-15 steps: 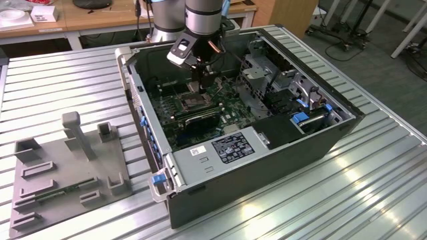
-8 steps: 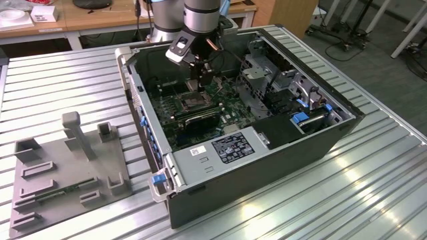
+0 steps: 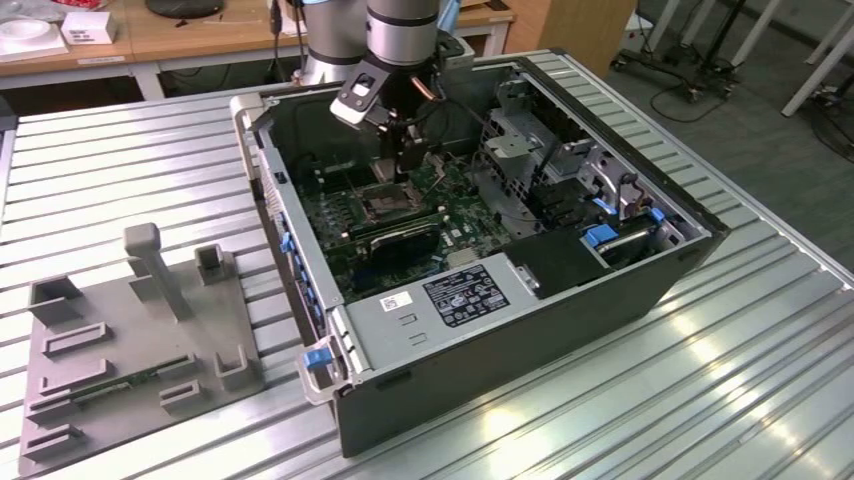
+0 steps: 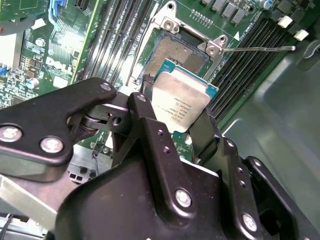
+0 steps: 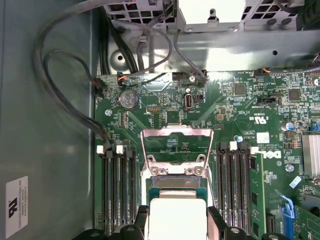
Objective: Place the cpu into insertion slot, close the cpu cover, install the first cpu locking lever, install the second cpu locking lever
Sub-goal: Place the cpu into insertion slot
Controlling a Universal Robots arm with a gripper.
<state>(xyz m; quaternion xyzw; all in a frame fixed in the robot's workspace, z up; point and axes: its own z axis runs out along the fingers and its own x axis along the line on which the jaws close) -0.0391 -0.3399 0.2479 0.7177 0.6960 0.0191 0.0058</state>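
While hanging close to insertion slot, claw grasps cpu between fingers.

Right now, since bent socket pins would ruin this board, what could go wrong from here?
The gripper holds the cpu by its edges over the insertion slot; any offset or slip could drop a corner onto the exposed contacts. The cpu cover stands open beside the slot, so the gripper might clip it. The thin locking lever sticks out nearby and could snag.
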